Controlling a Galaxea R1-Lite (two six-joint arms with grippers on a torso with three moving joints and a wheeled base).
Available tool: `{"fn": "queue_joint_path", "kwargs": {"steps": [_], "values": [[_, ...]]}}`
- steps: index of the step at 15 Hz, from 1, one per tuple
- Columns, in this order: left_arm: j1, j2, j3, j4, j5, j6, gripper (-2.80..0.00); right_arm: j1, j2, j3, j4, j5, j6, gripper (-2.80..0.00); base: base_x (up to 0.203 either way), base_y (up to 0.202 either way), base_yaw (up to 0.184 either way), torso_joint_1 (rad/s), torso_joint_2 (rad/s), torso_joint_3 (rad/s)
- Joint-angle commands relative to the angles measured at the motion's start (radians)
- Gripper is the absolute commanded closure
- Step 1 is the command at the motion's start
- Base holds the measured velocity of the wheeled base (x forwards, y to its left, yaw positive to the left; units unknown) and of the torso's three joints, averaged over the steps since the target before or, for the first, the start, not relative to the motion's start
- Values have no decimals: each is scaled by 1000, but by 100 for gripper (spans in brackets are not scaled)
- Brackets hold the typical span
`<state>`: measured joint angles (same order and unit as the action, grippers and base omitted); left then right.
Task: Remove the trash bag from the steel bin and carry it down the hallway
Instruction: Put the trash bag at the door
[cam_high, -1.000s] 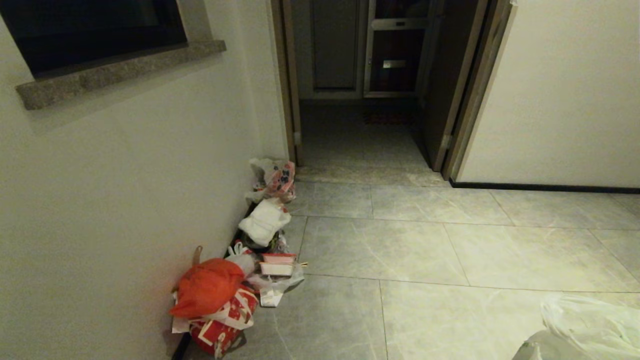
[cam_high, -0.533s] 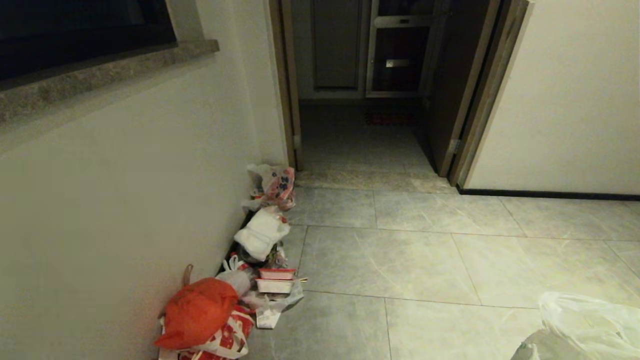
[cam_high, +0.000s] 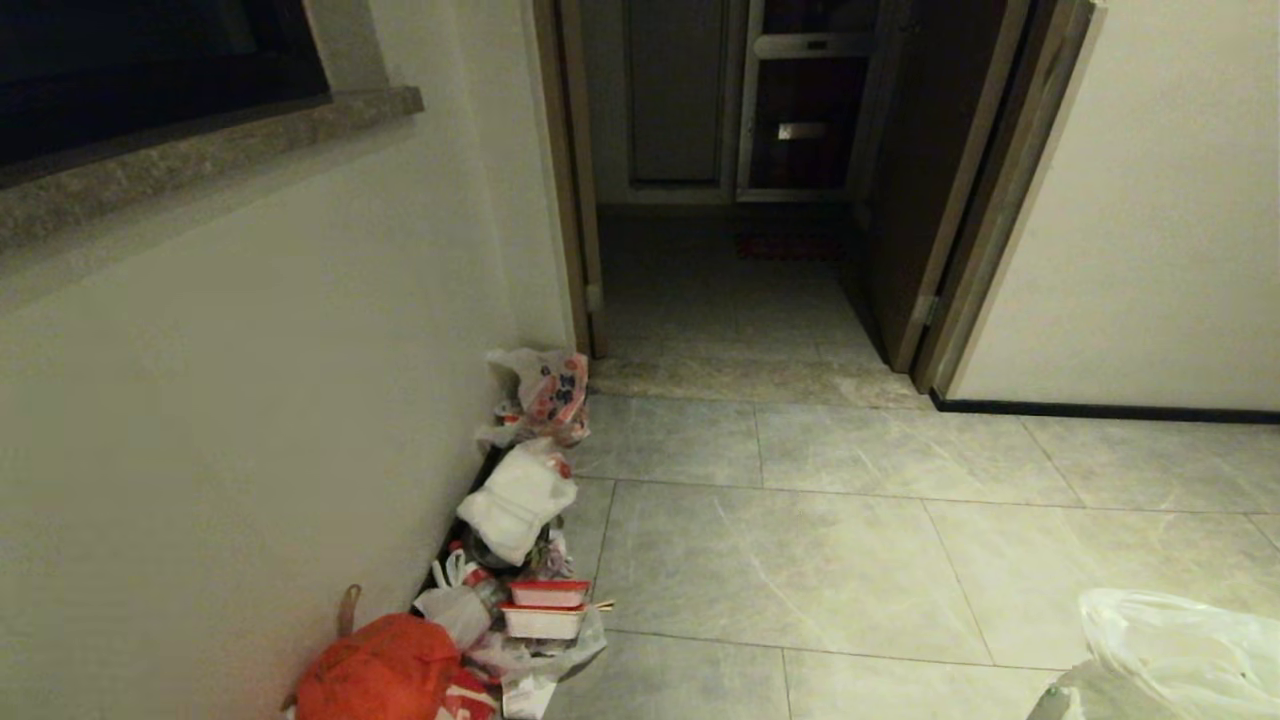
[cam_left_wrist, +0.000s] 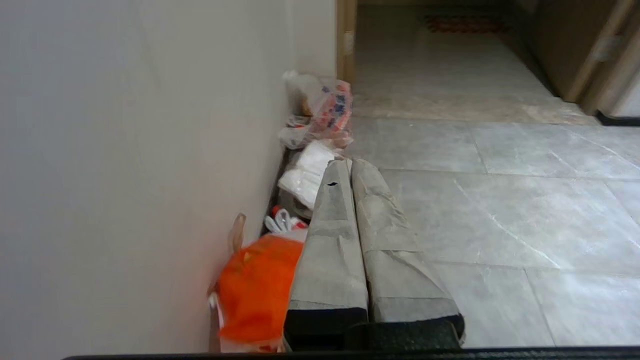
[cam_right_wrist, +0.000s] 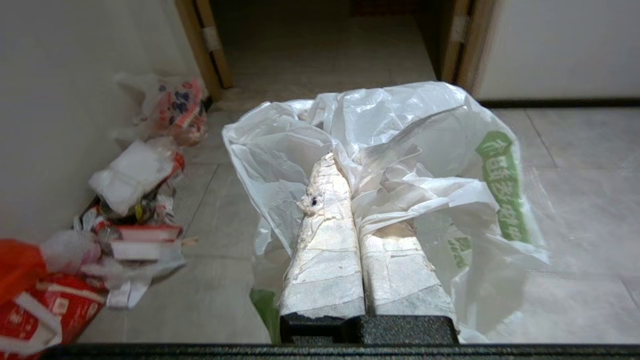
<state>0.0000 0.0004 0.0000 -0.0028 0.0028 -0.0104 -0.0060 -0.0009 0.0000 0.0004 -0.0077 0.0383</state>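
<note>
Right gripper (cam_right_wrist: 350, 185) clamped on the trash bag (cam_right_wrist: 400, 150), taped fingers pressed together with thin film bunched between them.

Bag is crinkled translucent white plastic with green print, draped over the gripper at the lower right of the head view, above the floor. Left gripper (cam_left_wrist: 342, 165) empty, its grey wrapped fingers closed flat against each other. Floor (cam_high: 820, 560) is large glossy grey marble-look tile. Cream wall (cam_high: 250, 380) on the left, with a litter row at its base: orange bag (cam_high: 375, 675), red-and-white food boxes (cam_high: 545, 607), folded white bag (cam_high: 515, 500), printed bag (cam_high: 545, 390). Brown door frame (cam_high: 570, 180) opens to a dark passage ahead.
</note>
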Motion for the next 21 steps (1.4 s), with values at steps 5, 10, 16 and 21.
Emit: {"fn": "queue_joint_path", "kwargs": {"steps": [5,10,16,21], "values": [[0,1,2,0,0,0,0,0,1,0,0,0,0,0,193,0,0,2,1,2],[0,1,2,0,0,0,0,0,1,0,0,0,0,0,150,-18,2,2,1,2],[0,1,0,0,0,-3,0,0,1,0,0,0,0,0,10,-134,-1,2,2,1],[0,1,2,0,0,-2,0,0,1,0,0,0,0,0,57,-1,-1,1,1,0]]}}
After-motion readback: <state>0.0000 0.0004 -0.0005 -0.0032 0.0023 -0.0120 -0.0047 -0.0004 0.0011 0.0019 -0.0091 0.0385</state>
